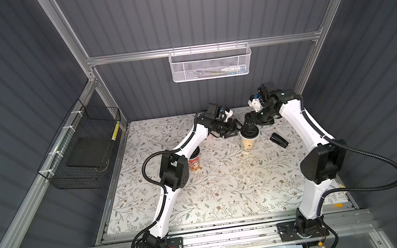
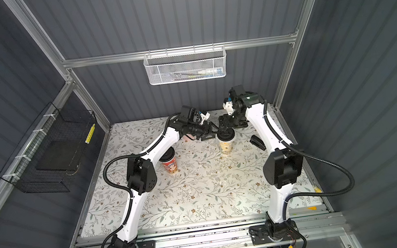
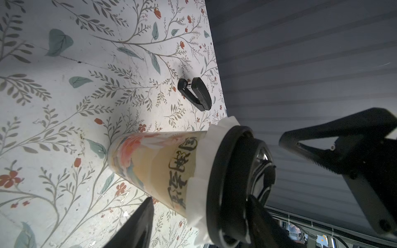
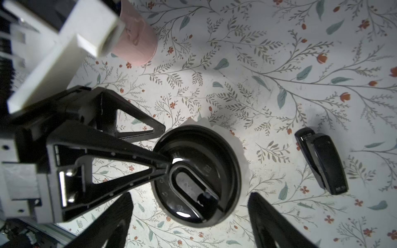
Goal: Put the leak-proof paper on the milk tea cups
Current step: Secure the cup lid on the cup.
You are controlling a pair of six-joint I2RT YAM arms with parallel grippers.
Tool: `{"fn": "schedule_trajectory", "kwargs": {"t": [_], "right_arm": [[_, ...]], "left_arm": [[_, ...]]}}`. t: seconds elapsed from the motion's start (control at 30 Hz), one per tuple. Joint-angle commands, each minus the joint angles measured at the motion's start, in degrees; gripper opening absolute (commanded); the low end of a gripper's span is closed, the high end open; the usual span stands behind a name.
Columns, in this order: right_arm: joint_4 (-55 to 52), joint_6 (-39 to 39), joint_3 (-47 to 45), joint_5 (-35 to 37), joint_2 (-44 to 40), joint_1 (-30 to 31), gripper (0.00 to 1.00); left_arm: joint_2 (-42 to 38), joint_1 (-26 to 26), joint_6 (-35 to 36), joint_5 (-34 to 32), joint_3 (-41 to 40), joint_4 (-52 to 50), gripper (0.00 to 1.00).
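One cream cup (image 1: 248,145), floral tabletop (image 1: 225,190), grey walls (image 1: 204,9)

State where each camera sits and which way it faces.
Top views: high at the front, facing down on the table; left arm and right arm show.
Left wrist: beside the cream cup, facing its side; left gripper shows.
Right wrist: above the black lid, facing down; right gripper shows.
Both wrist views share black lid and stapler.

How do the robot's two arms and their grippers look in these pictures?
The left arm and right arm have white links and black joint housings. A ribbed black cable loops beside each. The left gripper and right gripper are black; their tapered fingers have triangular openings. A white camera mount sits behind the left gripper.
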Motion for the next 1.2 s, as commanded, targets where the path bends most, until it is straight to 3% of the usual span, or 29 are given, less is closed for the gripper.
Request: {"fn": "schedule_trajectory", "kwargs": {"t": [0.0,0.2,0.4,0.8,1.17], "right_arm": [[2.14,6.57,-3.48,-4.71,-5.12,-3.78,0.80],[9.57,13.31,-18.18,-13.29,-11.24,-8.06,0.68],[13.96,16.66,-24.17,-16.60,-11.88,-8.69,0.44],[16.50,17.72,-26.94,-16.54,-10.50,-9.67,0.37],[18.67,17.50,-29.69,-16.51,-7.32,-9.93,0.25]], "left_arm": [[5.53,-0.96,1.20,-6.41,-2.37,-10.74,0.67],[5.37,-0.88,0.80,-6.44,-2.43,-10.29,0.67],[4.72,-0.80,0.85,-6.79,-3.30,-9.98,0.67],[4.67,-0.78,0.45,-7.06,-3.07,-9.62,0.67],[4.66,-0.73,0.02,-6.87,-3.11,-9.01,0.67]]}}
